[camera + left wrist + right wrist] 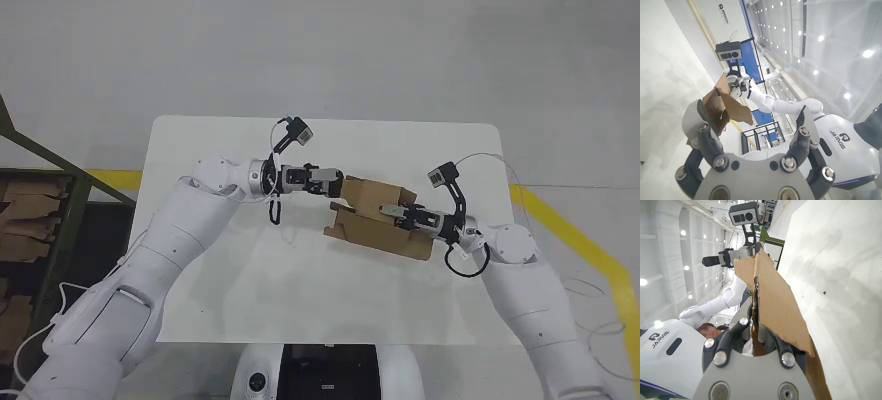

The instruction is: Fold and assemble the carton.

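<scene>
1. I count one carton point(368, 226) on the job. It is brown corrugated board, part-opened, and sits over the white table point(250, 290) between two arms.
2. The right gripper point(402, 213) is clamped on a carton panel edge.
3. The left gripper point(752, 111) has its jaws spread wide at the carton's opposite end. One pad point(705, 115) may be touching the board, but I cannot confirm contact.
4. I judge the carton light, stiff across its panels, weak at the creases and ragged at the edges.
5. I would take hold of a panel edge close to a fold, not a flap tip.

White glossy arms point(190, 222), blk cables point(272, 210), grey tool point(752, 108) plate w/ silver screws point(720, 162) (blk pads point(706, 117))
</scene>
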Robot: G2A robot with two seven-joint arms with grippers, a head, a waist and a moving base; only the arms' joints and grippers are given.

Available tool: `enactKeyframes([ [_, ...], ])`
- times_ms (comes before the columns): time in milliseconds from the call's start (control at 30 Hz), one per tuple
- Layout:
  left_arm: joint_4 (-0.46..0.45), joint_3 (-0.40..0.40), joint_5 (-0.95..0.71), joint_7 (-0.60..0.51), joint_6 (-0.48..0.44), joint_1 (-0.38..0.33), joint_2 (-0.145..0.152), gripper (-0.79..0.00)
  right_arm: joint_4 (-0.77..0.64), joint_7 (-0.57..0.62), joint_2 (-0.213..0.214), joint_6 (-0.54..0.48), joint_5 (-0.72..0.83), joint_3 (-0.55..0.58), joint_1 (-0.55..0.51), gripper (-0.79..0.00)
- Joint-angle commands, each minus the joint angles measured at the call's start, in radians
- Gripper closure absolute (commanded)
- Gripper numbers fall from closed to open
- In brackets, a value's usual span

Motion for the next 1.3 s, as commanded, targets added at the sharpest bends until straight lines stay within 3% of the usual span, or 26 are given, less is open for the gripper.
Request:
enactKeyframes([
  [0,0.007,0.004,-0.004,-0.003,0.003,-0.001,-0.002,-0.785,-0.011,0.002,0.001,0.000,0.002,0.000,-0.005,0.000],
  [400,0.058,0.018,-0.025,0.002,-0.002,-0.026,-0.021,-0.785,-0.088,0.022,0.002,0.003,0.004,-0.031,-0.043,0.000],
  [833,0.051,0.028,-0.060,-0.025,0.026,-0.031,-0.040,-0.785,-0.098,-0.001,-0.006,0.004,0.018,-0.076,-0.042,0.000],
  [1267,0.059,-0.007,-0.035,-0.023,0.023,-0.013,-0.031,-0.785,-0.071,-0.103,0.000,-0.012,-0.007,-0.027,-0.039,0.000],
])
